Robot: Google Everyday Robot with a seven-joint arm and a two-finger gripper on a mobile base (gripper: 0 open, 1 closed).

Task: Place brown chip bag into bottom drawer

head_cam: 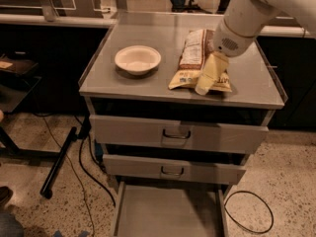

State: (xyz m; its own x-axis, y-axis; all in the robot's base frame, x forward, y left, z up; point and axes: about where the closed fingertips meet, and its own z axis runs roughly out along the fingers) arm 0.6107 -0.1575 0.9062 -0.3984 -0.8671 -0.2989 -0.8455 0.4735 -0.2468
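the crinkly brown-and-white chip bag with a yellow band (195, 53) lies flat on the grey metal cabinet top (148, 90), beside the round off-white bowl (138, 59). the pale yellow gripper (203, 85) points down onto the bag's yellow end, presumably to grasp it, though its opening cannot be told. the wide, shallow grey bottom drawer (168, 212) stands pulled out below, ready to receive the bag.

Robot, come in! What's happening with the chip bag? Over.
Gripper at brown chip bag, on cabinet top. Bottom drawer open. Bowl off to side.
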